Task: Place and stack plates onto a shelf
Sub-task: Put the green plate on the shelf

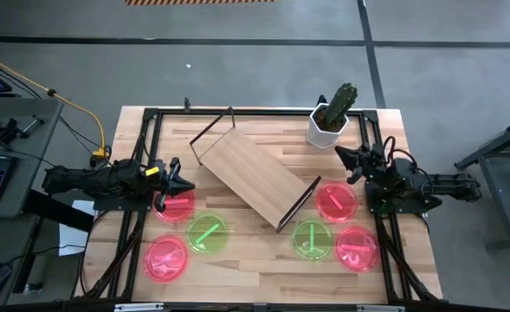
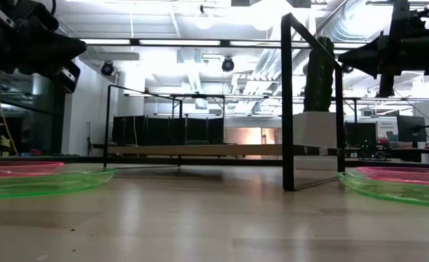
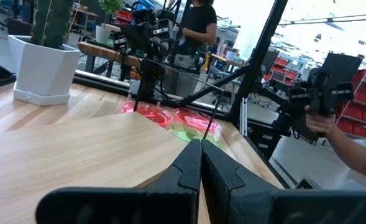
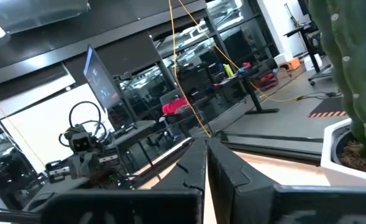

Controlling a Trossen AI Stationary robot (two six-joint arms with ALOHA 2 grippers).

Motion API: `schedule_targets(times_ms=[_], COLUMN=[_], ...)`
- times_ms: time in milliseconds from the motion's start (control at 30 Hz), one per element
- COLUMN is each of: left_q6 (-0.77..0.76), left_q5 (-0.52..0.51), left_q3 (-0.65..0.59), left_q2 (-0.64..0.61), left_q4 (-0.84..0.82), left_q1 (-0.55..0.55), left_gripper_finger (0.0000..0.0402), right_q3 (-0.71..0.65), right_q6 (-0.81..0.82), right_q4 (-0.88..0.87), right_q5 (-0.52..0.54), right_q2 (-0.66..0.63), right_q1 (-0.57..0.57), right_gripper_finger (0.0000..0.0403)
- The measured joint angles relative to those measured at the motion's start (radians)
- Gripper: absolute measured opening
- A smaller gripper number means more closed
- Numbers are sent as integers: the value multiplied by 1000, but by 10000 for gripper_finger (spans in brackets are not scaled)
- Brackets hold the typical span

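I am holding my left gripper (image 1: pixel 188 184) with its fingers pressed together, hovering at the far edge of the nearest pink-red plate (image 1: pixel 176 205), which is lying just below and toward the table's near side from the tips. My right gripper (image 1: pixel 341 152), also pinched shut on nothing, is waiting beside the cactus pot (image 1: pixel 327 126). The shelf (image 1: pixel 253 177) is sitting between my arms, its long axis running diagonally from far-left to near-right, so my left arm is nearer its far end.
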Motion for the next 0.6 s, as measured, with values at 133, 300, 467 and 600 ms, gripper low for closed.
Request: schedule_targets(times_ms=[133, 300, 467, 600], left_q6=[-7, 17, 52, 108], left_q5=[-149, -172, -153, -137], left_q3=[1, 2, 81, 245], left_q2=[12, 84, 271, 487], left_q4=[146, 289, 286, 145], left_q1=[0, 0, 0, 0], left_gripper_finger=[1, 1, 1, 1], right_q3=[0, 0, 0, 0], right_q6=[2, -6, -5, -22], right_q4=[-2, -2, 2, 27], right_q5=[-16, -16, -14, -14], right_q2=[0, 0, 0, 0], right_q1=[0, 0, 0, 0], right_gripper_finger=[0, 0, 0, 0])
